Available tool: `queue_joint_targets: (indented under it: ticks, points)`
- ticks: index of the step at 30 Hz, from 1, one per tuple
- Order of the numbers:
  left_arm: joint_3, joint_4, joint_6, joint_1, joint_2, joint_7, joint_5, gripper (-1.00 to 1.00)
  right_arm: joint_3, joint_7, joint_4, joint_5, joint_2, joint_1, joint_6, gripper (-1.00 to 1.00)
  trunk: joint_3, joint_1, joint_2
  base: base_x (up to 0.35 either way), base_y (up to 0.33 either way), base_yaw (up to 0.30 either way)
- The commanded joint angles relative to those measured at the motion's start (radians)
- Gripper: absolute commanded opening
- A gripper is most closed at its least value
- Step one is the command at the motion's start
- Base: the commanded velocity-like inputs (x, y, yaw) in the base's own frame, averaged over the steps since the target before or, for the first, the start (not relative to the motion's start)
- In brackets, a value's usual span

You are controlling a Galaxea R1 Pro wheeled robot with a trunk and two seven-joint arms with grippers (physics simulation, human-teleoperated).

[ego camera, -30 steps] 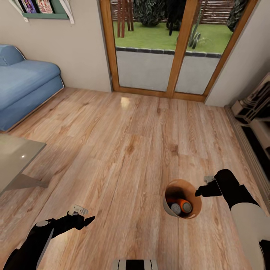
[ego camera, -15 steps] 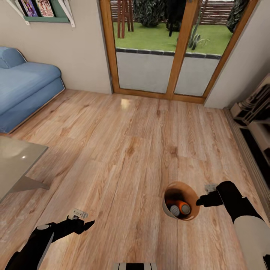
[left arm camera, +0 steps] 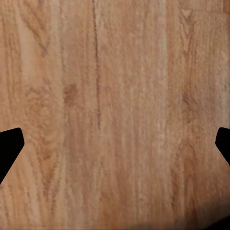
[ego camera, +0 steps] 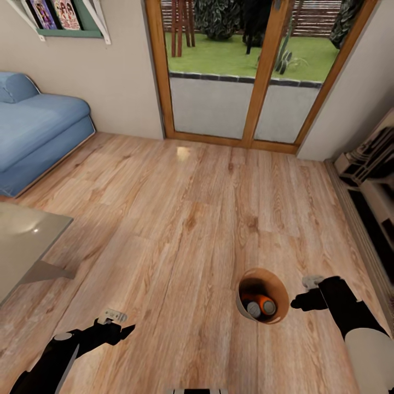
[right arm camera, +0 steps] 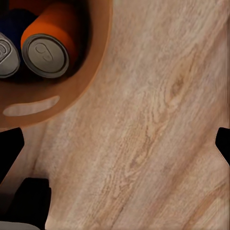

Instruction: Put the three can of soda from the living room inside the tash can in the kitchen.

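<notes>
Soda cans (ego camera: 261, 305) lie inside the tash can (ego camera: 280, 293), which stands on the living-room floor (ego camera: 191, 219) just left of the right hand (ego camera: 300, 301). A careless regrasp of the rim could tip it. Both hands, the left hand (ego camera: 125, 331) included, gape wide, holding nothing.

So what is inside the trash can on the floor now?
Inside the trash can lie soda cans: an orange can with its silver top showing, a dark blue can beside it, and more orange at the wall behind. The bucket's wall and the cans themselves hide the bottom.
</notes>
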Motion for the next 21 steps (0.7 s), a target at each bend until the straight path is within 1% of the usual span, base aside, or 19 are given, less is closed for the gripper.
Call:
queue_joint_targets:
  ticks: [1, 4, 8, 14, 15, 17, 18, 21]
  points:
    - [0.0, 0.002, -0.001, 0.0, 0.0, 0.002, 0.0, 1.0, 0.0, -0.002, 0.0, 0.0, 0.0, 0.005, -0.01, 1.0, 0.003, -0.004, 0.007, 0.0, 0.0, 0.0]
    - [0.0, 0.018, -0.003, 0.0, 0.0, 0.011, -0.001, 1.0, -0.008, -0.006, 0.0, -0.001, 0.0, 0.02, -0.039, 1.0, 0.013, -0.015, 0.028, 0.0, 0.0, 0.0]
    - [0.001, 0.064, -0.005, -0.002, -0.001, 0.022, 0.0, 1.0, -0.036, -0.005, 0.0, -0.003, 0.0, 0.038, -0.066, 1.0, 0.025, -0.031, 0.056, 0.0, 0.0, 0.0]
    - [0.001, 0.1, -0.005, -0.003, -0.004, 0.031, 0.001, 1.0, -0.06, -0.009, -0.002, -0.003, 0.002, 0.078, -0.173, 1.0, 0.044, -0.054, 0.098, 0.0, 0.0, 0.0]
    - [0.001, 0.106, -0.007, -0.003, -0.004, 0.054, -0.001, 1.0, -0.064, -0.009, -0.003, -0.003, 0.009, 0.095, -0.196, 1.0, 0.047, -0.058, 0.105, 0.0, 0.0, 0.0]
    - [0.001, 0.111, -0.012, -0.004, -0.004, 0.079, -0.001, 1.0, -0.067, -0.01, -0.003, -0.003, 0.015, 0.108, -0.208, 1.0, 0.053, -0.065, 0.119, 0.0, 0.0, 0.0]
    - [0.001, 0.119, -0.026, -0.004, -0.004, 0.107, -0.001, 1.0, -0.074, -0.011, -0.003, -0.003, 0.021, 0.123, -0.228, 1.0, 0.057, -0.069, 0.126, 0.0, 0.0, 0.0]
    - [0.001, 0.132, -0.042, -0.004, -0.004, 0.134, -0.002, 1.0, -0.086, -0.012, -0.003, -0.003, 0.028, 0.138, -0.262, 1.0, 0.066, -0.081, 0.147, 0.0, 0.0, 0.0]
